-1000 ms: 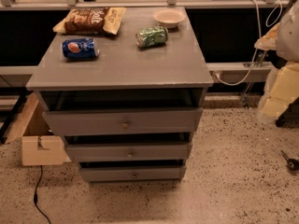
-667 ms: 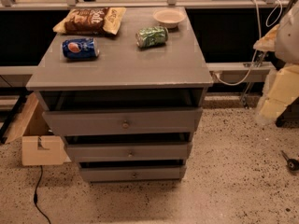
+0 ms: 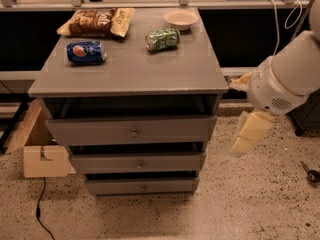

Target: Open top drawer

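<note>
Camera view: top drawer (image 3: 100, 132) faced the lower frame edge, long axis left-right; gripper (image 3: 248, 135) hung mid-right, apart from it, fully open.

Chip bag (image 3: 95, 21), blue can (image 3: 86, 52), green can (image 3: 162, 39) and bowl (image 3: 180, 18) lie on the cabinet top (image 3: 135, 76).

The gripper (image 3: 248, 134) has swung leftward, now hanging just right of the top drawer (image 3: 131, 130).

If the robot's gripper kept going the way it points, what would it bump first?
The gripper hangs right of the top drawer, pointing down. It would probably meet the speckled floor first, though depth is unclear.
</note>
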